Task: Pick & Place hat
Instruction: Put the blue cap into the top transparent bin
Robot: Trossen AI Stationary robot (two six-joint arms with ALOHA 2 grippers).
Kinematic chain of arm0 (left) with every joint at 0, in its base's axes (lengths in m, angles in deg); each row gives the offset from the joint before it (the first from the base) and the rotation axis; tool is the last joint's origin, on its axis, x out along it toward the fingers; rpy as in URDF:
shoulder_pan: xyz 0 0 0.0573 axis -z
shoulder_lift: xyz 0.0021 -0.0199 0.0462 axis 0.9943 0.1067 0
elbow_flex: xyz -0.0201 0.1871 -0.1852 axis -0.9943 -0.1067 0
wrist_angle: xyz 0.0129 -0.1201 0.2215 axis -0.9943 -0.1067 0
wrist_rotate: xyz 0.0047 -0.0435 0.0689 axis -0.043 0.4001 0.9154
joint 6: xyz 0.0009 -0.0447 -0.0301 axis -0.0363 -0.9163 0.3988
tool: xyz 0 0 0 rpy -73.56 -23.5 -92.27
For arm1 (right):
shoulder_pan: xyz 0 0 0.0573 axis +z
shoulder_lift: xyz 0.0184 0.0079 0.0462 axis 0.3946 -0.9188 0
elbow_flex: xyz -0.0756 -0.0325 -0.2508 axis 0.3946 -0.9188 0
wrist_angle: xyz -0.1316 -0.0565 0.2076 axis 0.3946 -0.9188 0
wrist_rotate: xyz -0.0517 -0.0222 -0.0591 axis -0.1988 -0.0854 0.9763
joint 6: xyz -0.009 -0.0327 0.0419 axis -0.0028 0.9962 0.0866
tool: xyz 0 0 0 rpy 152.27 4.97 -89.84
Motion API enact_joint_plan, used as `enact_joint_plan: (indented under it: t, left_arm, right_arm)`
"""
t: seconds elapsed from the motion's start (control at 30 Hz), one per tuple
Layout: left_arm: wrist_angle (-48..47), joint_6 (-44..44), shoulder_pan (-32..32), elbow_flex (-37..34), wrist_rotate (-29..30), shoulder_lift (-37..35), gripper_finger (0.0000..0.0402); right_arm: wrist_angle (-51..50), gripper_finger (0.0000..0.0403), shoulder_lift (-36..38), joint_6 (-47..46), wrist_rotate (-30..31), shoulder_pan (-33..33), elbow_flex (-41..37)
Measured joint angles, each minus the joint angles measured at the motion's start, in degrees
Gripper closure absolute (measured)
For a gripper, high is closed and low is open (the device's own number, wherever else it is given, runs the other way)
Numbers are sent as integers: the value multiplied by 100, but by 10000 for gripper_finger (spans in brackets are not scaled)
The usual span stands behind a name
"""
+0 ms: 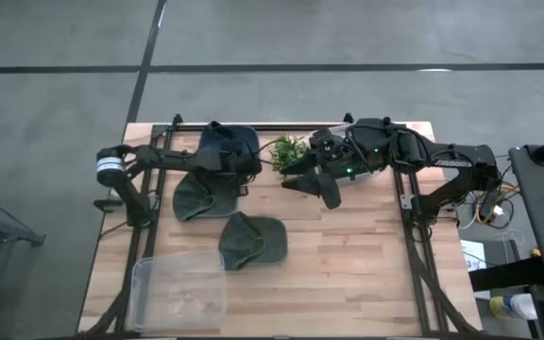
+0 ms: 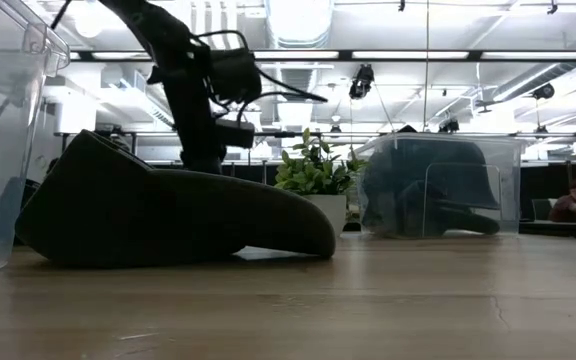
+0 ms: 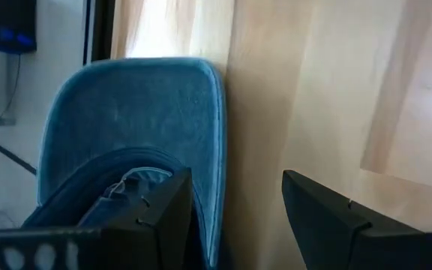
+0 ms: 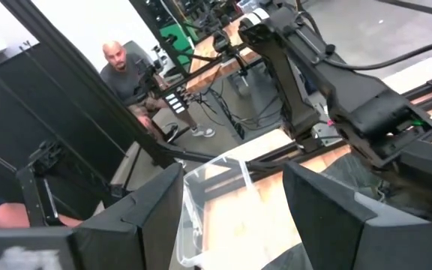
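A dark blue hat (image 1: pixel 229 142) lies at the table's far side, its brim (image 3: pixel 148 120) flat on the wood. My left gripper (image 1: pixel 246 170) hangs open over that brim, slanting down. In the left wrist view one finger (image 3: pixel 163 217) is over the hat and the other (image 3: pixel 328 217) over bare wood, with the brim's edge between them (image 3: pixel 231 217). Whether a finger touches the hat does not show. Two grey-green hats (image 1: pixel 196 198) (image 1: pixel 253 241) lie nearer the front. My right gripper (image 1: pixel 314 186) (image 4: pixel 231 217) is held high and open, with nothing in it.
A clear plastic bin (image 1: pixel 182 288) stands at the near left corner. A small potted plant (image 1: pixel 289 149) sits at the far middle. In the low view a clear box (image 2: pixel 438 185) with dark things in it shows at the back right. A person (image 4: pixel 126 71) sits beyond the table.
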Motion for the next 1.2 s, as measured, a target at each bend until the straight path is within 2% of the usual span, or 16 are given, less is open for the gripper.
enact_joint_plan:
  t: [0.6,0.73,0.93,1.1,1.2]
  left_arm:
    - [560,203,-333,1,-391,581,209]
    - [633,295,-426,18,-401,615,242]
    - [902,934,-639,132,-280,585,310]
    - [838,779,-832,193,-456,581,382]
    - [626,763,-840,237,-723,514,392]
  right_arm:
    - [51,179,0,4,112,-7,-4]
    - [212,179,0,-124,112,-7,-4]
    - [488,179,0,-187,111,-7,-4]
    - [507,179,0,-330,109,-9,-4]
    - [532,179,-2,-338,109,-9,-4]
